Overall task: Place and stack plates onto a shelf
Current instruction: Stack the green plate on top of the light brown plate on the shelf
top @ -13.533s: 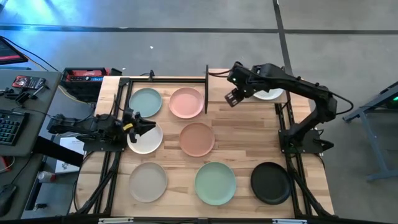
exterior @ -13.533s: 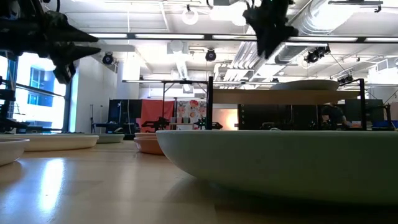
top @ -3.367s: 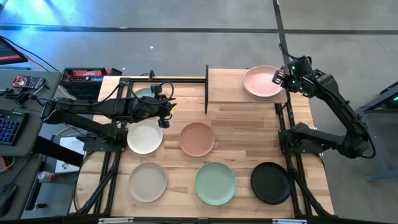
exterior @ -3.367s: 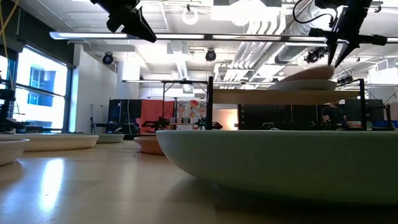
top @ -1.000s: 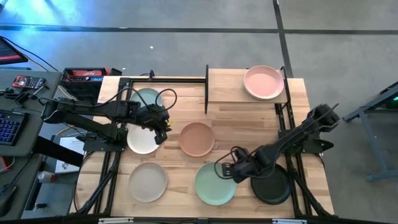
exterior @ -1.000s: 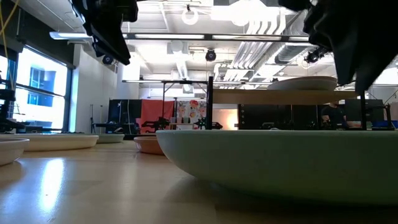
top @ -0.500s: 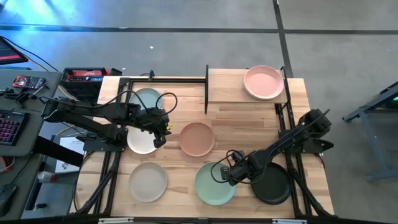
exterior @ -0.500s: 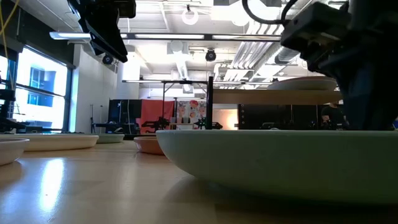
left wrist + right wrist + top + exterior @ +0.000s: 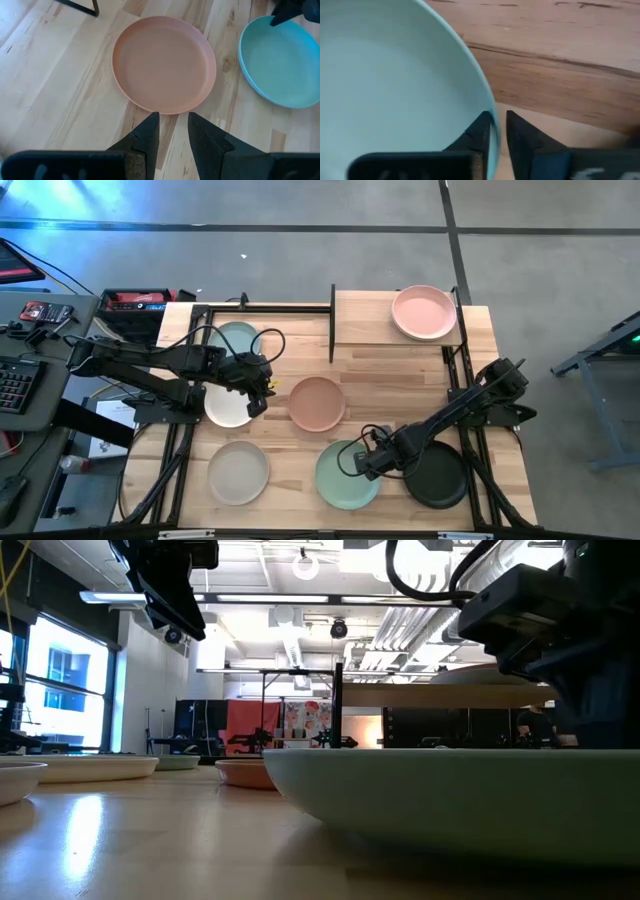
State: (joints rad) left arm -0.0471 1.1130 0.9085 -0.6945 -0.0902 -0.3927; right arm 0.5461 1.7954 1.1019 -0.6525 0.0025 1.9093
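On the plank table, seen from above with twelve o'clock at the far edge:
Right gripper [image 9: 372, 463]: low at about five o'clock, its two fingers [image 9: 481, 131] pinched narrow on the rim of the mint green plate [image 9: 347, 474], one inside and one outside.
Left gripper [image 9: 262, 388]: around nine o'clock, jaws a little apart and holding nothing, hovering between the white plate [image 9: 225, 406] and the terracotta plate [image 9: 317, 403].
Shelf [image 9: 362, 320]: at one o'clock, with the pink plate [image 9: 424, 311] on its right end.
Other plates: pale teal [image 9: 236, 338] at eleven o'clock, beige [image 9: 238, 471] at seven, black [image 9: 441, 478] beside the mint one.
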